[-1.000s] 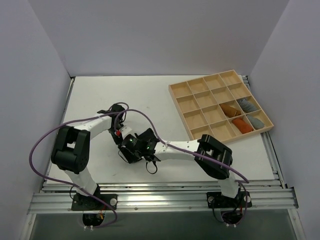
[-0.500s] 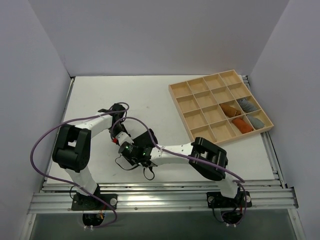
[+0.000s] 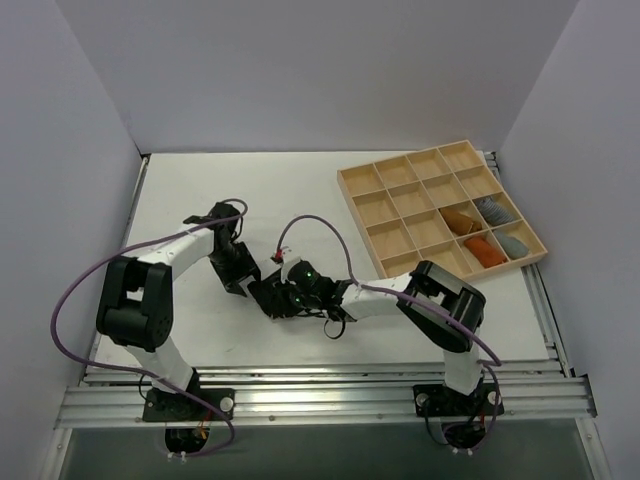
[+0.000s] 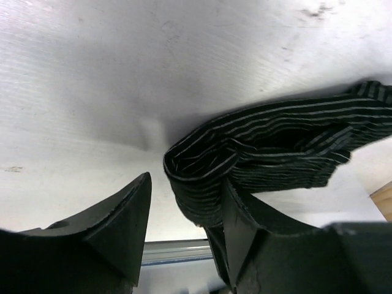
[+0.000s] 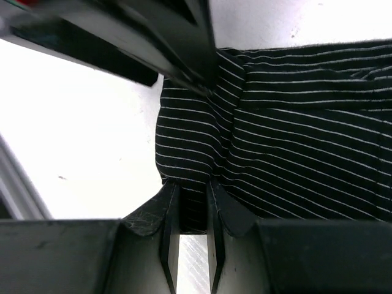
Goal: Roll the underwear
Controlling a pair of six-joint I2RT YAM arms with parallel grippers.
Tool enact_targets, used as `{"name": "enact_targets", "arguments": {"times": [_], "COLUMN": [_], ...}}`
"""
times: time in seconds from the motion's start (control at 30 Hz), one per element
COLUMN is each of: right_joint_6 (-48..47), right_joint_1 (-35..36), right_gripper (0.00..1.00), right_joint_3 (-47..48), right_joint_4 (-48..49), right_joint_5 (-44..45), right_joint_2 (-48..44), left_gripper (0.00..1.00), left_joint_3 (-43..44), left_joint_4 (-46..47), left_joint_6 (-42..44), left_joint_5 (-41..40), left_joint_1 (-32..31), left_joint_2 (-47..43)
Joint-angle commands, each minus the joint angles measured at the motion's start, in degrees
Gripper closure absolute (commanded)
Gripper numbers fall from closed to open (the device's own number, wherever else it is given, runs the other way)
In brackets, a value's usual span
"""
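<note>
Two sets of fingers meet the underwear (image 5: 294, 122), low-centre on the counter (image 3: 300, 190) overhead: we log right fingers (image 5: 160, 211) narrow, pinching its near hem, left fingers (image 4: 119, 226) wide astride one end, long axis running toward frame right.

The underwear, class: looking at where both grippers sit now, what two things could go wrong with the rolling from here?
1. The right gripper has its jaws shut on only a thin fold at the edge of the underwear. A pull could slip that fold free.
2. The left gripper has its jaws open, with the loose bunched end of the fabric lying against one of them. If that arm moves, the end may snag on it, or the fold may fall open.
</note>
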Motion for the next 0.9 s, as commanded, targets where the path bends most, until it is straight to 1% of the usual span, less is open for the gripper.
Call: {"name": "enact_targets", "arguments": {"times": [0.0, 0.13, 0.37, 0.53, 0.7, 0.77, 0.83, 0.87], "right_joint_6": [4.8, 7.0, 9.0, 9.6, 10.2, 10.3, 10.4, 10.3], "right_joint_1": [-1.9, -3.5, -6.5, -7.4, -7.7, -7.8, -7.8, -7.9], "right_gripper": [1.0, 1.0, 1.0, 1.0, 1.0, 1.0, 1.0, 1.0], "right_joint_3": [-6.5, -8.9, -11.0, -11.3, -10.9, -10.9, -10.7, -10.6], "right_joint_4": [-2.5, 0.8, 5.8, 7.6, 8.4, 8.5, 8.2, 7.8], "right_joint_5": [-5.0, -6.9, -11.3, -13.7, -14.7, -14.7, -14.6, -14.6], "right_joint_2": [1.5, 2.1, 4.1, 5.4, 7.0, 7.0, 7.0, 6.9], "left_gripper": [0.44, 0.43, 0.41, 0.39, 0.38, 0.39, 0.42, 0.48], "left_joint_3": [1.0, -3.1, -9.0, -9.3, -9.5, -9.4, -9.2, -9.2], "left_joint_4": [-0.1, 4.3, 13.0, 14.7, 17.5, 18.0, 18.4, 18.7], "left_joint_6": [1.8, 1.2, 0.3, 0.9, 0.6, 0.8, 1.5, 1.7], "left_joint_5": [-1.9, -0.6, 1.0, 1.9, 0.8, 0.5, 1.0, 1.6], "left_joint_1": [0.6, 0.3, -1.1, -2.7, -4.8, -5.0, -5.0, -5.0], "left_joint_2": [-5.8, -10.3, -14.1, -11.2, -9.7, -7.6, -4.6, -3.7]}}
